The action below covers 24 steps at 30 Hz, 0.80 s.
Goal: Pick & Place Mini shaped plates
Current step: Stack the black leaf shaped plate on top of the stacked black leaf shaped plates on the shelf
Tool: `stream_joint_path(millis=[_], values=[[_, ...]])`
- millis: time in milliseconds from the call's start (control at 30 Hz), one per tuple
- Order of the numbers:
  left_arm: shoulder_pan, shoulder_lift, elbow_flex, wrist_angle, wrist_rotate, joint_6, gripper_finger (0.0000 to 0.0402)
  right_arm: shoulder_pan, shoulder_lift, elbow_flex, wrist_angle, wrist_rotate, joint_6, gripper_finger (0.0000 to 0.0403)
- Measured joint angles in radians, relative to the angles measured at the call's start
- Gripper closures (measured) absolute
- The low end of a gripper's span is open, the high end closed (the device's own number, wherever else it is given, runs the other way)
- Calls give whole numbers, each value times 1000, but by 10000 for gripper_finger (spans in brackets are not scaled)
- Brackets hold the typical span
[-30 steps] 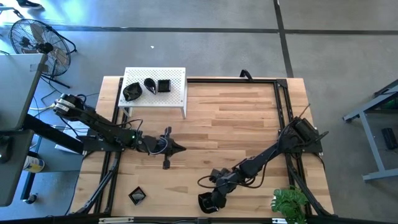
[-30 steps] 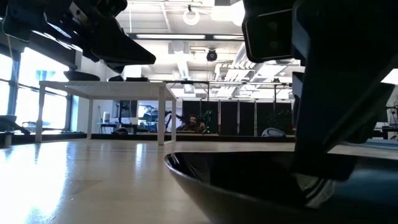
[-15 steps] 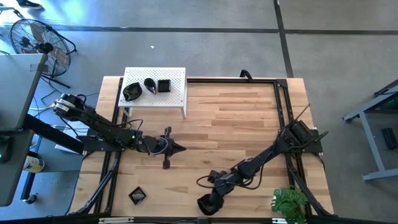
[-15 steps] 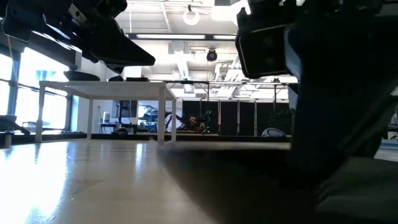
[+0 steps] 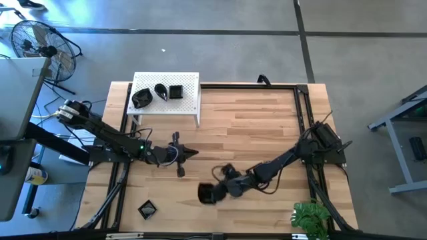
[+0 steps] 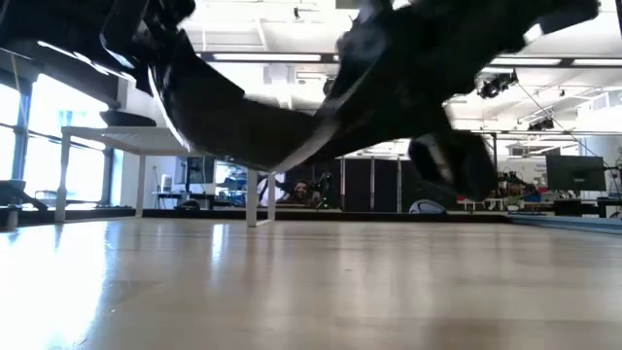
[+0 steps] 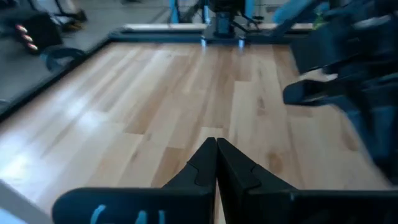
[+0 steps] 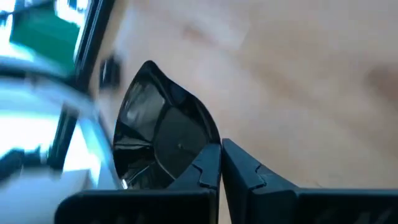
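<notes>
My right gripper (image 5: 219, 189) is shut on a glossy black mini shaped plate (image 5: 207, 193) with a pointed end, above the wooden table's near middle. The right wrist view shows this plate (image 8: 158, 130) held at the fingertips (image 8: 221, 144). Three more black plates (image 5: 159, 93) rest on the white perforated stand (image 5: 190, 83) at the far left. A square black plate (image 5: 147, 210) lies flat near the front left corner. Over the left middle of the table, my left gripper (image 5: 193, 153) is shut on nothing and points toward the right edge; the left wrist view shows its closed tips (image 7: 216, 142). My right gripper pinches the plate's rim (image 8: 202, 152) between its two fingers, opposite the pointed end. The fingers slant down toward the table's left side. The plate (image 6: 253, 126) is lifted clear of the table and tilted, its hollow side facing the wrist camera.
A green plant (image 5: 311, 217) stands at the front right corner. A black frame rail (image 5: 303, 113) runs along the table's right and far sides. Bare wood (image 5: 253, 127) stretches between the stand and the right arm.
My right gripper has lifted the black plate off the table near the front edge and carried it up, away from that edge and toward the left. The wrist has rolled, so the plate, flat on the wood before, now hangs tilted.
</notes>
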Motion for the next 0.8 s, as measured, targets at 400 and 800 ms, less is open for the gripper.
stream_joint_path(millis=[400,800], values=[[-59,-104,0,-158,-219,58,402,-208,89,32,45,251,95,399],[-60,-113,0,-207,-220,40,402,-247,205,121,39,226,128,364]])
